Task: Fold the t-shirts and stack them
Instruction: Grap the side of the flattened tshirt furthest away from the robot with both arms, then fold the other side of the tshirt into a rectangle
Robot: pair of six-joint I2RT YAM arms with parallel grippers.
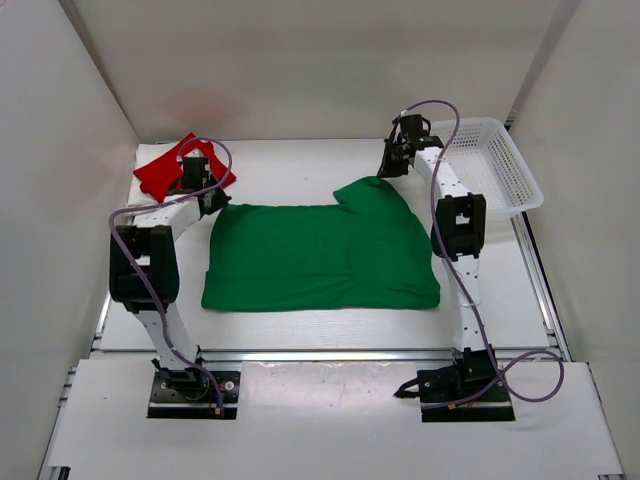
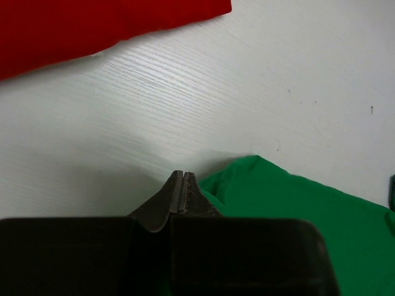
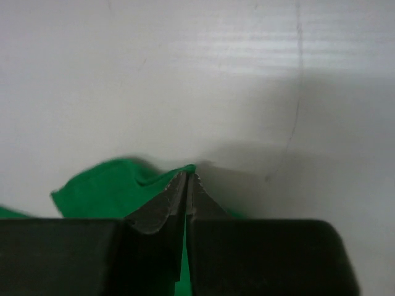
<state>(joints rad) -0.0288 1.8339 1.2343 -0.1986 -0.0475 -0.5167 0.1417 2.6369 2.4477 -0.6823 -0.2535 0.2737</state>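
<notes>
The green t-shirt (image 1: 320,255) lies spread flat mid-table, its far right part folded over. My left gripper (image 1: 213,203) is at its far left corner, and in the left wrist view that gripper (image 2: 182,175) is shut, with green t-shirt (image 2: 296,209) cloth against its right finger and a green sliver between the fingers. My right gripper (image 1: 390,168) is at the shirt's far right corner; in the right wrist view that gripper (image 3: 188,176) is shut on a raised edge of the green t-shirt (image 3: 99,191). The red t-shirt (image 1: 165,170) (image 2: 92,24) lies folded at the back left.
A white mesh basket (image 1: 515,170) stands at the back right, just beyond the right arm. White walls close in the table on three sides. Bare white table (image 2: 203,92) separates the red shirt from the green one.
</notes>
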